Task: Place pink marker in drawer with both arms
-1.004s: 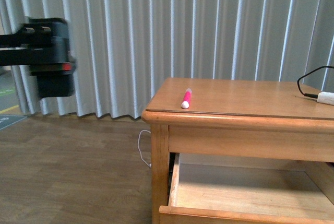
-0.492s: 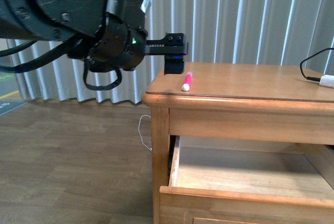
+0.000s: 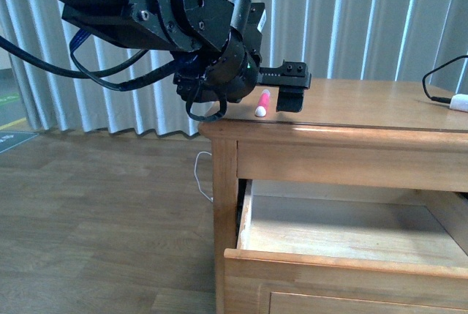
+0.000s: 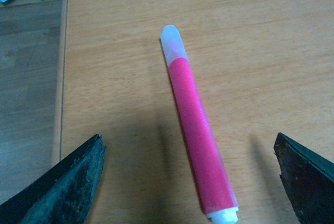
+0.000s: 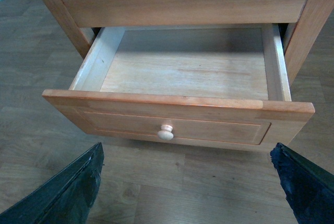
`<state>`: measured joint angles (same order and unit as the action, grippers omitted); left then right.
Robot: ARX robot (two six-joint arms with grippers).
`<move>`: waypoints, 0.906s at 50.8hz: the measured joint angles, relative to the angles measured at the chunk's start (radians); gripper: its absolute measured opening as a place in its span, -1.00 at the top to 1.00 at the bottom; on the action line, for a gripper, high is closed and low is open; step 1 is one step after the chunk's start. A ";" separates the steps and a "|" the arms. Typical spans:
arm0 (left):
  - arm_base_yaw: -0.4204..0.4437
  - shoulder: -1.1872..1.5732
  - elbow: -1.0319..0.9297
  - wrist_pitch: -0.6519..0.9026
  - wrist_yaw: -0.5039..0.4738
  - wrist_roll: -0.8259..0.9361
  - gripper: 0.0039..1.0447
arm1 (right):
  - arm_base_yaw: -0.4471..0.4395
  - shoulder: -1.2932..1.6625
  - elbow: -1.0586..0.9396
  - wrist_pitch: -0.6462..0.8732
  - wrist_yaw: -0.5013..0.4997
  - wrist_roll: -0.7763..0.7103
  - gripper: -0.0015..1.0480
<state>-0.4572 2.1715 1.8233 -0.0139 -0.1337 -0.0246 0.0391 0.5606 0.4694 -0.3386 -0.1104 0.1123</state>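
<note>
Two grippers: left gripper (image 4: 188,143), right gripper (image 5: 186,153), both spread.
Pink marker (image 4: 196,140): on surface (image 4: 271,51), between left jaws, apparently untouched.
Drawer (image 5: 156,100): open.

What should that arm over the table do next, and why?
Most likely the left gripper should lower and close on the marker. Its fingers are spread open on either side of the marker, which lies loose on the table, not yet gripped. The drawer below is already pulled out, so picking up looks due.
</note>
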 joint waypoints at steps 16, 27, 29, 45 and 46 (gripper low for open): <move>-0.012 0.026 0.023 -0.029 -0.013 0.016 -0.88 | 0.000 0.000 0.000 0.000 0.000 0.000 -0.83; -0.012 0.032 0.041 -0.060 -0.027 0.021 -0.66 | 0.000 0.000 0.000 0.000 0.000 0.000 -0.83; -0.012 0.032 0.042 -0.064 -0.027 0.024 -0.53 | 0.000 0.000 0.000 0.000 0.000 0.000 -0.83; -0.001 0.032 0.047 -0.080 -0.036 0.043 0.50 | 0.000 0.000 0.000 0.000 0.000 0.000 -0.83; 0.002 0.032 0.044 -0.076 -0.031 0.043 0.60 | 0.000 0.000 0.000 0.000 0.000 0.000 -0.83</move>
<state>-0.4549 2.2040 1.8671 -0.0898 -0.1646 0.0185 0.0391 0.5606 0.4694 -0.3386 -0.1104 0.1123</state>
